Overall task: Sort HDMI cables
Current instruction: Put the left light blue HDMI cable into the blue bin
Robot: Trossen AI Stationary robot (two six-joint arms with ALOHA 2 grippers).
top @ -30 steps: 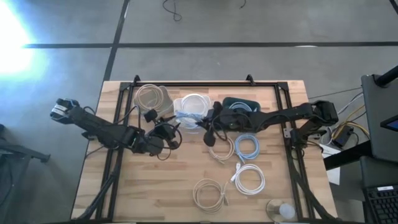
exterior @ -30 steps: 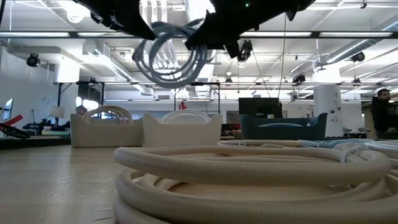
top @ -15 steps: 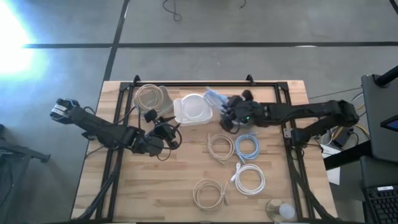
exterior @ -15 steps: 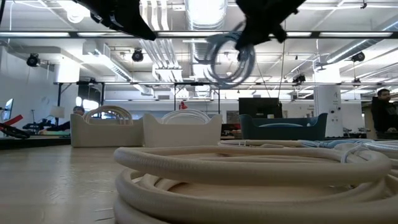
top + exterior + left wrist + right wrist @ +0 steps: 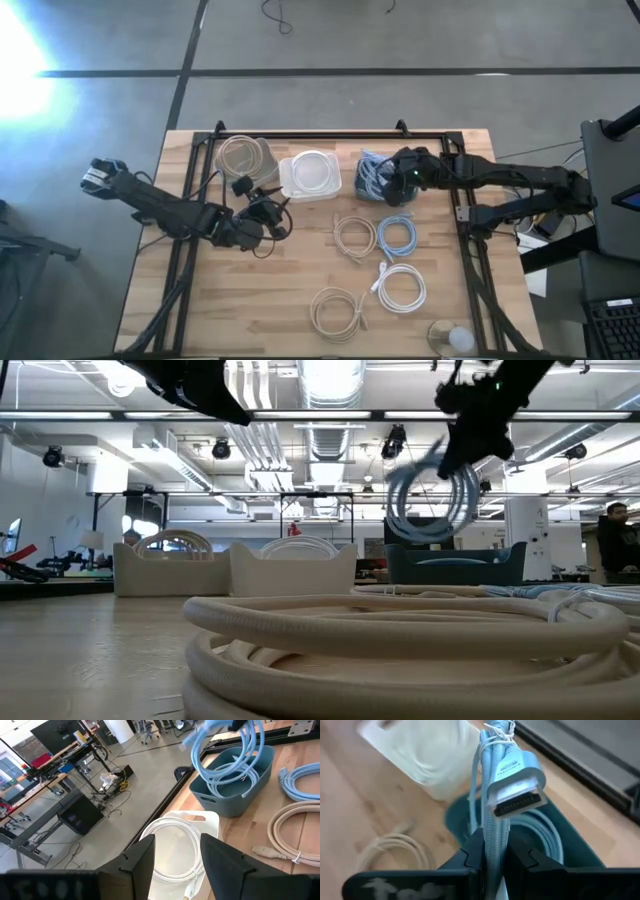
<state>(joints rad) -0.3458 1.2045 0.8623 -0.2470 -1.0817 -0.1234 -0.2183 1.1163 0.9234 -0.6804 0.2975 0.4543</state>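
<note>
A light blue cable (image 5: 492,795) was held clamped in the right gripper (image 5: 492,857) jaws over the blue bin (image 5: 392,190). Four cables were left on the worktop (image 5: 280,300); the left gripper (image 5: 175,852) jaws stood part open, empty.

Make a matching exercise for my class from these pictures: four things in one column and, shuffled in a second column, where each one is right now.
Things
1. light blue cable in the right gripper
2. white bin
3. left gripper
4. loose light blue cable

Places
A. flat on the table
B. between the beige bin and the dark teal bin
C. hanging over the dark teal bin
D. open, near the white bin

Pairs: 1-C, 2-B, 3-D, 4-A
</note>
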